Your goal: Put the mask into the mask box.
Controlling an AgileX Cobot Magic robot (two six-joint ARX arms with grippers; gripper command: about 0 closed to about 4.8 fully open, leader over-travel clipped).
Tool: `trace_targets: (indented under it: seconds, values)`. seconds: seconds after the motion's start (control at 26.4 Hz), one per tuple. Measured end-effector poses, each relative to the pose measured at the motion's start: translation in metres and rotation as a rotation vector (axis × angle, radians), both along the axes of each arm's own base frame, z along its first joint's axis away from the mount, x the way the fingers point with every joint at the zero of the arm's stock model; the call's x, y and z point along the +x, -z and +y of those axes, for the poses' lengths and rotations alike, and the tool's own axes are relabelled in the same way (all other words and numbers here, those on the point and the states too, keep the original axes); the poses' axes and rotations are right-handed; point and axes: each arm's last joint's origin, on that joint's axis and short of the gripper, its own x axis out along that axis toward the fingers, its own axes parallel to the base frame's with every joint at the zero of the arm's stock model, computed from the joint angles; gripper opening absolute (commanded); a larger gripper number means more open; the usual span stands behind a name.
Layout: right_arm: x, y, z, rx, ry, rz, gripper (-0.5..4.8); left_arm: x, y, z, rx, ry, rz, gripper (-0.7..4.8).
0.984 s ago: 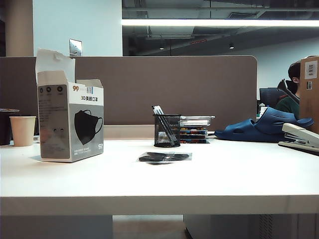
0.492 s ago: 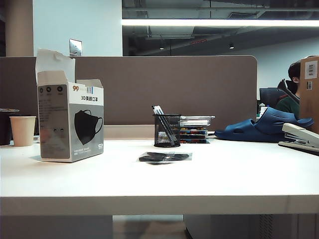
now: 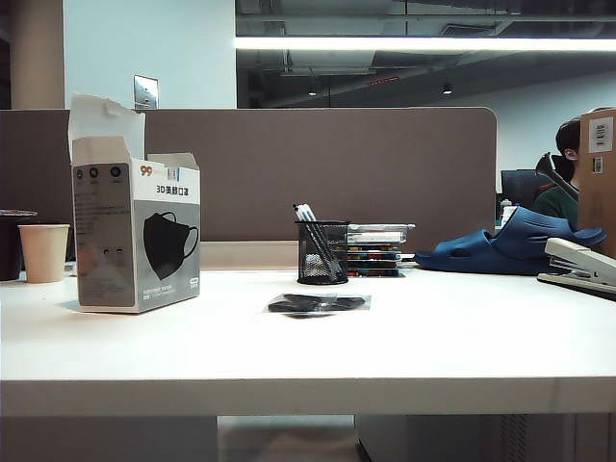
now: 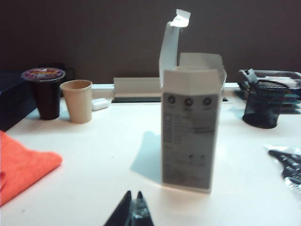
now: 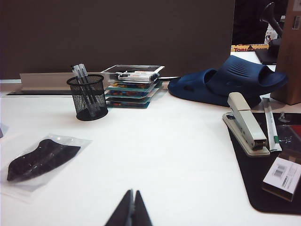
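1. Nearest, my left gripper [image 4: 132,210] and right gripper [image 5: 131,210] both sit pinched together, holding nothing, low above the table [image 3: 433,346].
2. Just ahead of my right jaws, off to one side, the mask [image 5: 41,158] lies flat in its clear wrapper, untouched.
3. Straight ahead of my left jaws stands the mask box [image 4: 191,126], top flaps up, so I judge everything is left: grasp, carry, drop in.
4. Its front reads "99" and "3D"; smaller print is illegible.
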Motion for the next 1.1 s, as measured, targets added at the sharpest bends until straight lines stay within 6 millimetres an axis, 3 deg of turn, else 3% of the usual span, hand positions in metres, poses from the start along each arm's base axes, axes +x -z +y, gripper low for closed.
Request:
trace_targets:
  seconds: [0.38,0.64,0.98,1.1]
  values:
    - [-0.015,-0.051,0.000,0.051,-0.004,-0.021,-0.09,-0.021,-0.057,-0.003,0.011,0.102,-0.079,-0.06]
    - [-0.045,-0.096,0.000,0.055,-0.005,0.065,-0.09,-0.038,-0.085,-0.004,0.012,0.136,-0.042,-0.06]
    - [-0.076,-0.134,0.002,0.052,-0.074,0.035,-0.09,-0.040,-0.120,-0.007,0.023,0.263,-0.040,-0.06]
    - [-0.078,-0.149,0.003,0.066,-0.112,0.062,-0.09,-0.032,-0.146,-0.009,0.023,0.312,-0.005,-0.06]
